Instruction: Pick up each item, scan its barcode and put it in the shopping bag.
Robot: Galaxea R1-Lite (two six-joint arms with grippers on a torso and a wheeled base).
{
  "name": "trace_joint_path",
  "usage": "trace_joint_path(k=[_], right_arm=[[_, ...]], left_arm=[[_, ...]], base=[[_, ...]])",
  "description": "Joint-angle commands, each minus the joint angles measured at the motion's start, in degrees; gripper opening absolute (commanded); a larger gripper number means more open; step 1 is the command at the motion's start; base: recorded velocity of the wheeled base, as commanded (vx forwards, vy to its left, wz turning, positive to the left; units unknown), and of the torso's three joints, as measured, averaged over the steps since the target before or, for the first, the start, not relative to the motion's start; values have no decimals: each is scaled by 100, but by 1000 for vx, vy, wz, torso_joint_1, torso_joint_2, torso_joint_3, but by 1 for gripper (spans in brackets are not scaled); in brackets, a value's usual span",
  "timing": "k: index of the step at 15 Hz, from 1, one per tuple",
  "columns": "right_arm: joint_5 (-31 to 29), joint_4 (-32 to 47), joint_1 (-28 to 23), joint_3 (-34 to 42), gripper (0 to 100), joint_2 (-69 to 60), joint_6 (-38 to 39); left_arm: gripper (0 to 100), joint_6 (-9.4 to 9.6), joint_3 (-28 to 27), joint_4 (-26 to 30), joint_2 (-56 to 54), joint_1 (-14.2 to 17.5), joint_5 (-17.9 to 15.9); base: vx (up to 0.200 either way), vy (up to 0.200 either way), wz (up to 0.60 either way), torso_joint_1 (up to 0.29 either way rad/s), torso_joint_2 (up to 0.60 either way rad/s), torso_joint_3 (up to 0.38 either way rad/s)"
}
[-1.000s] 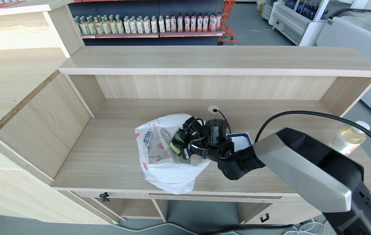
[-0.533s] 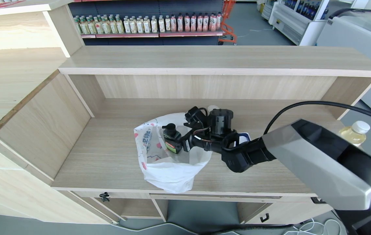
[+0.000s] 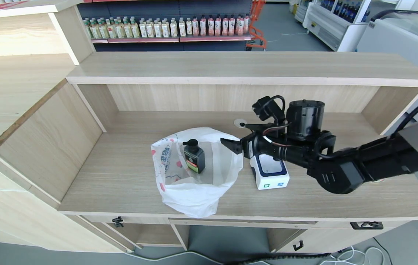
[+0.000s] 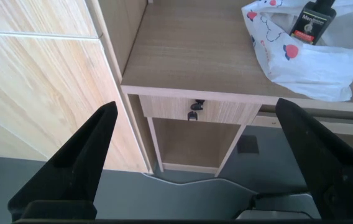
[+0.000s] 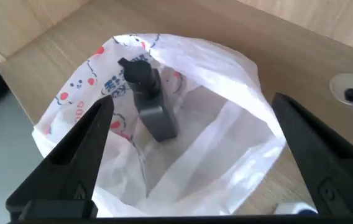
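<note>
Bottle [image 3: 194, 158]: black, pump top, inside the bag [image 3: 190, 198], roughly upright with the pump at the top. Cannot tell whether it leans on the bag wall. Bag: thin white printed plastic, mouth open upward, on the near middle of the tabletop [image 3: 120, 176]. Right gripper [image 3: 232, 145]: spread, holding nothing, hovering just right of the bag rim and above the scanner [image 3: 269, 173], which sits just right of the bag. Left gripper [image 4: 195, 165]: spread, empty, raised off the near left of the tabletop, well apart from the bag. Judgement: this item counts as bagged, so the step in hand is clearing the bag to go for the next item. To do it well, keep the fingers above the rim so they do not catch the thin plastic and drag the bag or tip the bottle, and pass over the scanner without knocking it. Surface: pale wood grain, walled at the far side and at the left end, with a cable grommet [image 3: 239, 122] at the far side and a keyed drawer [image 4: 194, 112] under the near edge. Room: a shop, with a shelf [image 3: 165, 27] of drinks behind and freezers [image 3: 341, 22] at the far right.
</note>
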Motion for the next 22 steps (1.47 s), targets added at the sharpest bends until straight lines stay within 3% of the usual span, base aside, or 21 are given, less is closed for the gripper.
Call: trace_joint_path(k=[1,5,10,12,18,22], right_arm=[[-979,226,-475,1755,100,-2036,137],[-1040,648,-967,3161,100,-3495,207],[-1884,630,-1037,4576,100,-4435,172],[-1902,630,-1116,4787,100,-4567,181],[-1893,630,-2092,5218,100,-4637,181],[-1866,630,-2338,5060,100,-4550,216]], left_arm=[[100,-2,0,-1,-2,0,2],[100,-2,0,-1,-2,0,2],[100,-10,0,-1,-2,0,2],[100,-10,0,-1,-2,0,-7],[100,7,0,-1,-2,0,-7],[100,16,0,-1,-2,0,-7]], base=[[0,0,0,0,0,0],[0,0,0,0,0,0],[0,0,0,0,0,0],[0,0,0,0,0,0],[0,-200,0,2,2,5],[0,-200,0,1,2,2]])
